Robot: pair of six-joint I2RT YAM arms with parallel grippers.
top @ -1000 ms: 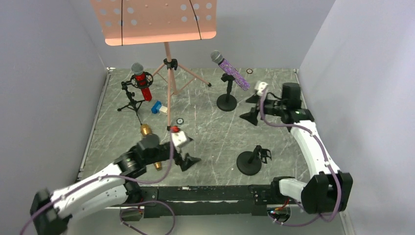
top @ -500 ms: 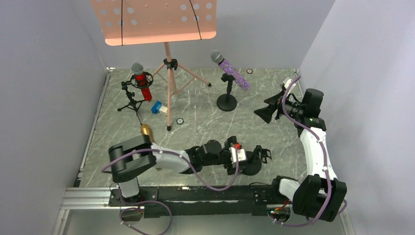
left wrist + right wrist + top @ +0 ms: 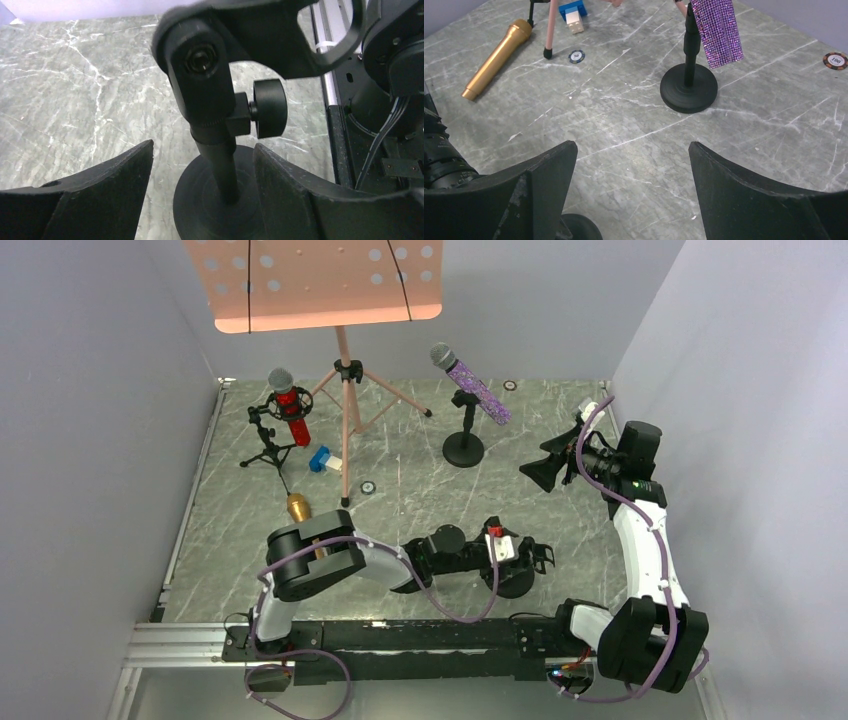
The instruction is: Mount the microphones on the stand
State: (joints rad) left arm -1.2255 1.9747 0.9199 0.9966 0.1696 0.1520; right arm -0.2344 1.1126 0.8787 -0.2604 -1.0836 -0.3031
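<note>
The gold microphone (image 3: 298, 507) lies on the table at the left, partly behind my left arm; it also shows in the right wrist view (image 3: 496, 57). The red microphone (image 3: 290, 410) sits in a tripod stand at the back left. The purple microphone (image 3: 478, 390) sits in a round-base stand (image 3: 688, 87). An empty black round-base stand (image 3: 515, 580) is at the front. My left gripper (image 3: 515, 555) is open, with its fingers on either side of that stand's post (image 3: 222, 165), below its clip (image 3: 260, 35). My right gripper (image 3: 545, 468) is open and empty, raised at the right.
A pink music stand (image 3: 315, 280) on a tripod stands at the back centre. A small blue-and-white block (image 3: 323, 460) and a poker chip (image 3: 368, 487) lie near its legs. Another chip (image 3: 835, 60) lies at the back right. Walls close in on three sides.
My left arm has swung from beside the gold microphone across to the empty front stand, its open fingers now astride the post. My right arm pulled back to the right, then held still.
</note>
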